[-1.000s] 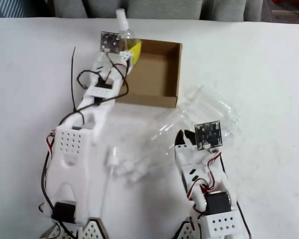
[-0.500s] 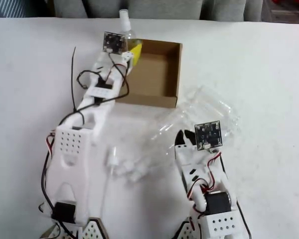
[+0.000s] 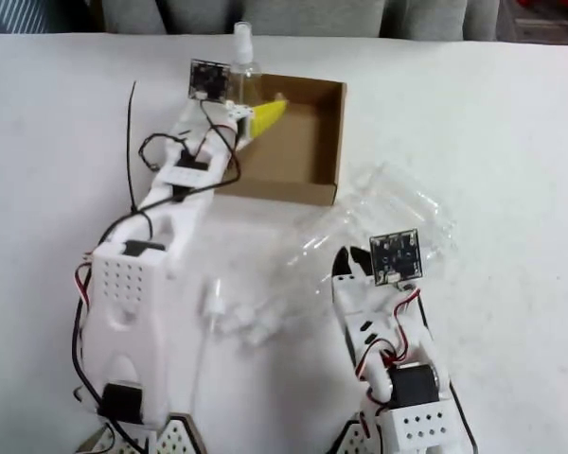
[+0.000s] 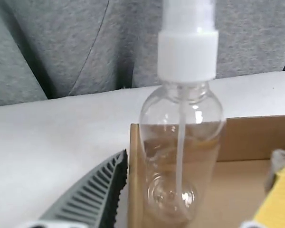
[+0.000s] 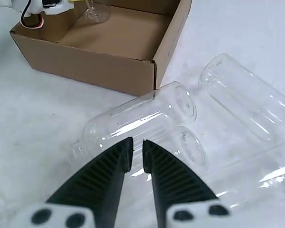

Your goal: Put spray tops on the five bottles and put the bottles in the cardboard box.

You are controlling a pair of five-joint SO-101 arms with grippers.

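my left tool [image 3: 254, 99] is out at the far left corner of the box [image 3: 340, 132], fingers spread wide and gripping nothing. between them one bottle [image 4: 180, 156] stands upright inside that corner, its spray top [image 4: 187, 52] seated on the neck and the dip tube running down to the base; i see no finger touching it, so i count that one as done. my right tool [image 5: 136, 145] hangs low over the table [image 3: 492, 113] with its fingers closed to a sliver and nothing in them, just short of the bare bottles [image 5: 137, 118] that lie on their sides in a heap near the box's front right corner. they are clear on white and overlap, so i can't count them surely. the loose tops [image 3: 213, 303] lie well to the left of that heap, between the arms. i judge these bottles to be light, thin-walled and smooth: they'll roll at a nudge and may squirt out of a hard pinch. i'd take the nearest one across the middle of its body, square to its length, leaving the neck free for a top. the tops are small, and the tube looks thin and bendy, so i'd hold the collar, not the tube.
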